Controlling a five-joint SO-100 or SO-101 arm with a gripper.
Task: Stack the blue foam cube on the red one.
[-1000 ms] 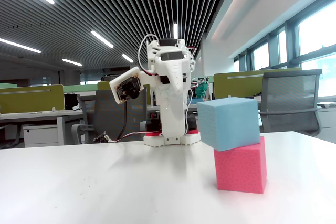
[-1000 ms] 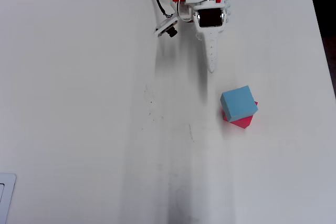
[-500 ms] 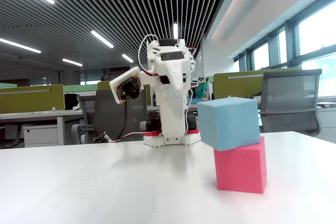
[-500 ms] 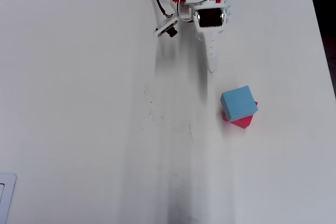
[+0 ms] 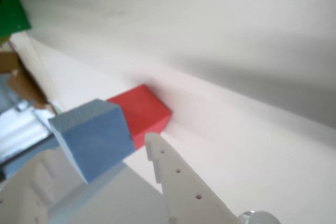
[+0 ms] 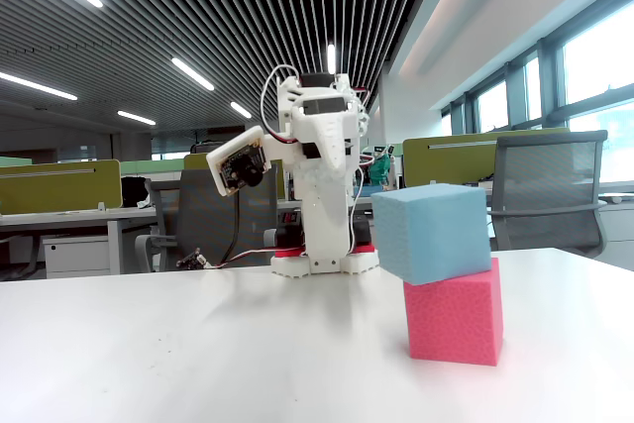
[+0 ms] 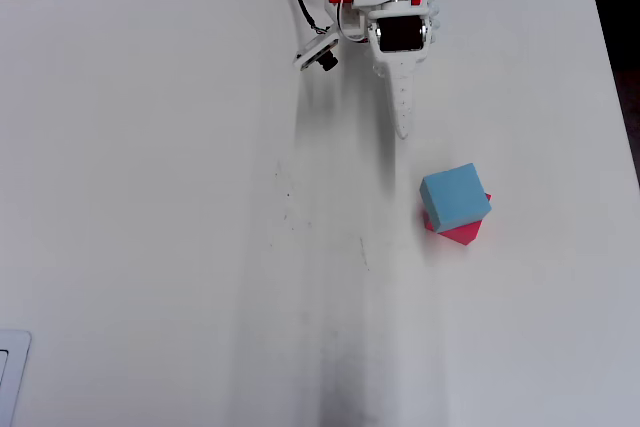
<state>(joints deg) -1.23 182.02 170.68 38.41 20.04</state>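
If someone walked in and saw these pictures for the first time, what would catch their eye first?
Most likely the two bright foam cubes on the plain white table: the blue foam cube sits on the red one, twisted and overhanging it toward the left in the fixed view. Next would be the white arm folded back at the table's far edge, its gripper well clear of the stack and holding nothing.
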